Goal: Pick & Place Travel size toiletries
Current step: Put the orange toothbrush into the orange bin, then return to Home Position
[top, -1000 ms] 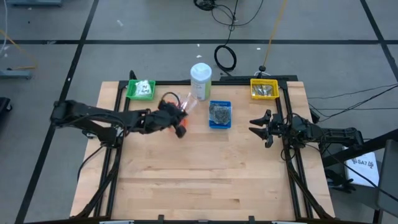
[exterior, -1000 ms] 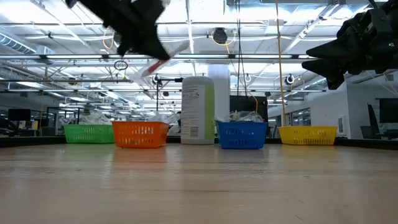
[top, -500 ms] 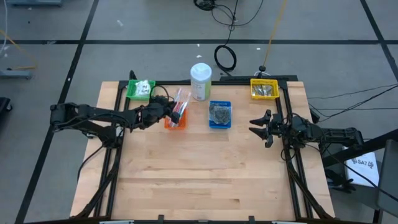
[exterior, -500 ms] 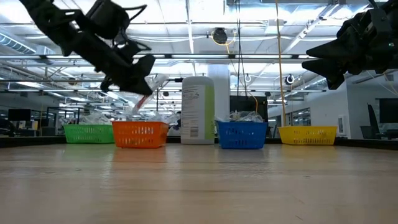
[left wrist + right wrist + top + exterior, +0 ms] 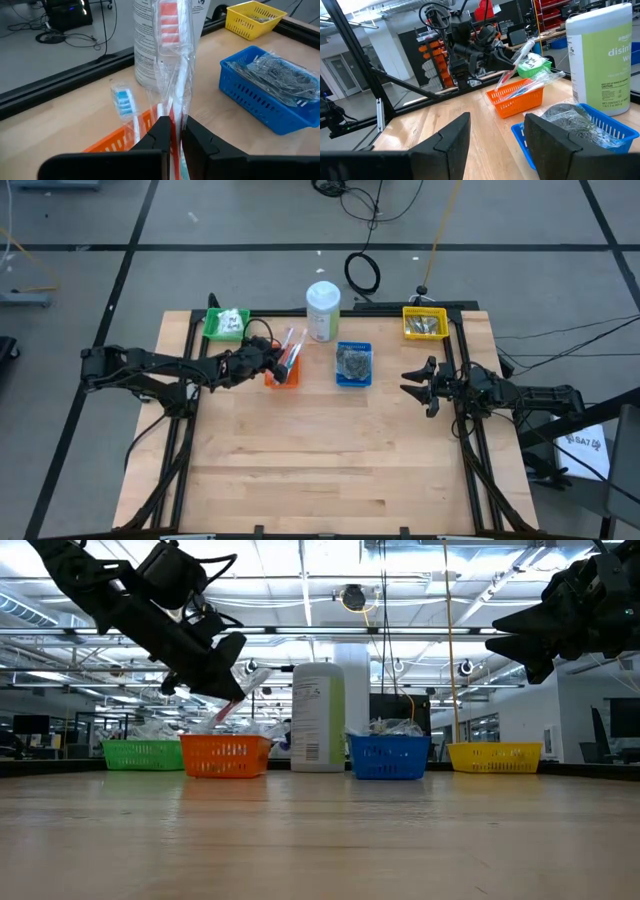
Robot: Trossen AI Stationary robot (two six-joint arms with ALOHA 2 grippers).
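My left gripper (image 5: 176, 131) hangs just over the orange basket (image 5: 281, 378) at the table's far middle, shut on a clear sachet holding a red-and-white toothbrush (image 5: 175, 60). In the low view the sachet (image 5: 252, 678) slants up from the gripper (image 5: 226, 692) above the basket (image 5: 225, 755). A blue-headed toothbrush (image 5: 123, 101) leans in the orange basket, head up. My right gripper (image 5: 413, 385) waits open at the table's right edge, nothing between its fingers (image 5: 445, 145). My left gripper pinches the sachet's lower part, around the toothbrush's handle (image 5: 175, 114), between its two fingers. The fingers come from the table's left, slanting down. The sachet sticks out past the fingertips, tilted, head end up, and its red lower end (image 5: 224, 713) hangs over the basket.
A green basket (image 5: 226, 324) stands far left, and a tall white bottle (image 5: 323, 310) behind the orange basket. A blue basket (image 5: 353, 364) with crinkled wrapped items stands to the right of it, a yellow basket (image 5: 424, 323) far right. The near half of the table is bare wood.
My left gripper has come down with the sachet and shifted a little toward the table's far left, from high above the table to just over the orange basket. Over the last half second it has barely moved. The sachet stays pinched and tilted.
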